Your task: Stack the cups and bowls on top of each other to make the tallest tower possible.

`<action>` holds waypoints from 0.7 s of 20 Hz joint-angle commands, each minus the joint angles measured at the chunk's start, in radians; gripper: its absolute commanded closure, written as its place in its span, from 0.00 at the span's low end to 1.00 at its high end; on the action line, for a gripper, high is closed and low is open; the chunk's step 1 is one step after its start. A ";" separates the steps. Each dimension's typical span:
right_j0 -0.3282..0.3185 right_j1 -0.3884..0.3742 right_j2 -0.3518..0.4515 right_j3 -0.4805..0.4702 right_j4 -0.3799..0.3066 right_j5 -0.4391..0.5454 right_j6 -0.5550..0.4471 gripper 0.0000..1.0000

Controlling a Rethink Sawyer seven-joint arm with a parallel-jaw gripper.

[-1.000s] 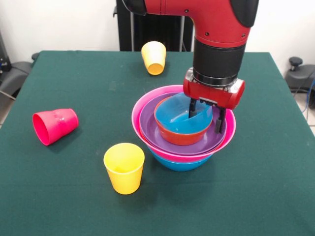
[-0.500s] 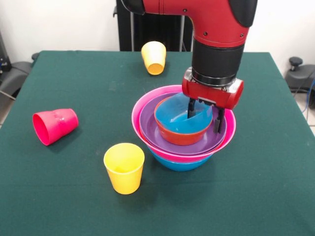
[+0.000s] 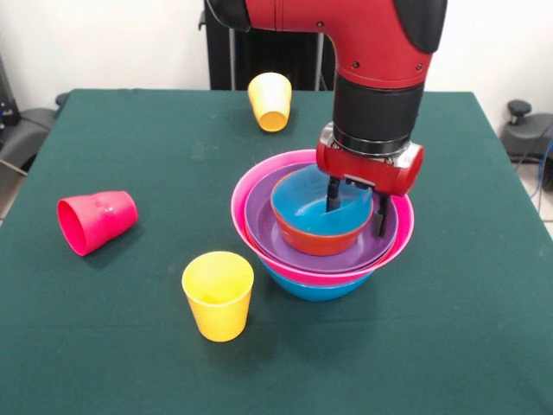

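Note:
The tower stands at mid-table: a blue bowl (image 3: pixel 315 288) lowest, then the big pink bowl (image 3: pixel 246 186), a purple bowl (image 3: pixel 268 226), an orange bowl (image 3: pixel 311 240) and a small blue bowl (image 3: pixel 302 207) nested inside it. My gripper (image 3: pixel 355 209) is open over the tower's right side. One finger is inside the small blue bowl and the other is outside the orange bowl's rim. A yellow cup (image 3: pixel 218 296) stands upright in front of the tower to the left. A second yellow cup (image 3: pixel 270 101) lies tipped at the back. The red-pink cup (image 3: pixel 95 220) lies on its side at the left.
The green table (image 3: pixel 449 346) has its edges near on all sides. A black stand (image 3: pixel 520 117) sits off the table's right edge, and dark equipment (image 3: pixel 22 130) sits off the left edge.
The small blue bowl still sits tilted in the orange bowl. My gripper has shifted a little left.

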 commanded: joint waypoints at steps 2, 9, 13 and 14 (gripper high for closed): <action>-0.024 0.080 0.075 -0.034 -0.011 -0.088 0.026 0.00; -0.019 0.078 0.068 -0.037 -0.015 -0.080 0.028 0.00; -0.020 0.082 0.069 -0.032 -0.017 -0.091 0.028 0.00; -0.017 0.080 0.066 -0.034 -0.017 -0.088 0.031 0.00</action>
